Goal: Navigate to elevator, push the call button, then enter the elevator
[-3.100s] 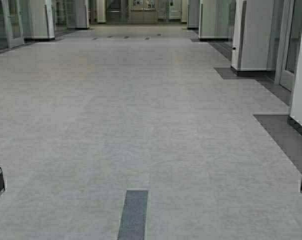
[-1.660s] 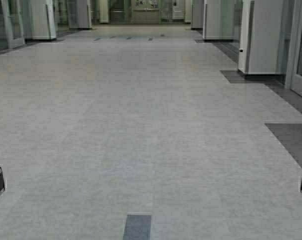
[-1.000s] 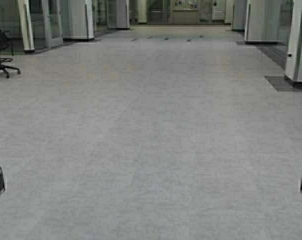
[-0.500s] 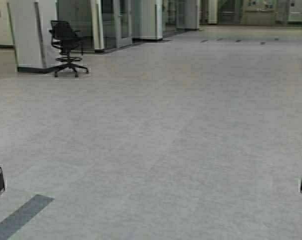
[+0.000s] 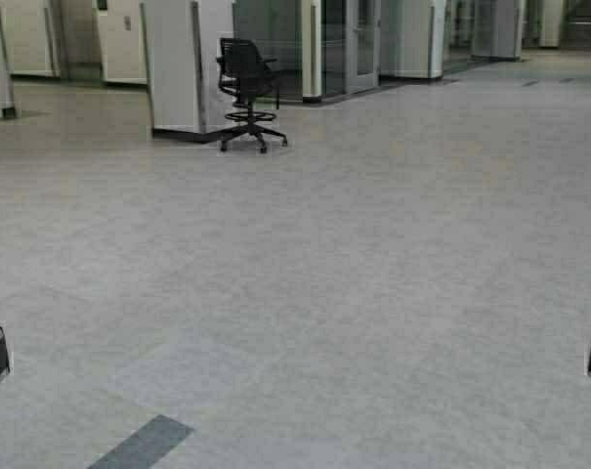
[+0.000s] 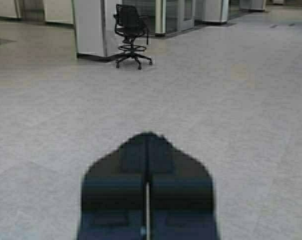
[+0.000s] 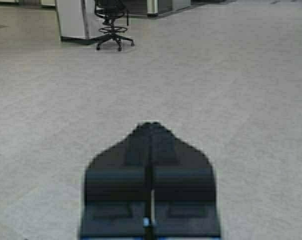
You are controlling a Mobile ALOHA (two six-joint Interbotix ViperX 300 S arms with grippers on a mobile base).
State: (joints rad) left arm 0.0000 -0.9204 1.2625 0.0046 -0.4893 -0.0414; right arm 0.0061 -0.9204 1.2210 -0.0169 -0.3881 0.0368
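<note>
No text, label, brand, number or sign can be read in any view. The small plates on the pale doors (image 5: 124,39) at the far left of the high view are too small to make out, and the black office chair (image 5: 246,93), the white pillar (image 5: 183,63) beside it and the grey floor (image 5: 373,293) carry no lettering that shows.

Office lobby, glass doors (image 5: 358,44), black swivel chair (image 5: 248,93), grey floor (image 5: 373,274)
</note>
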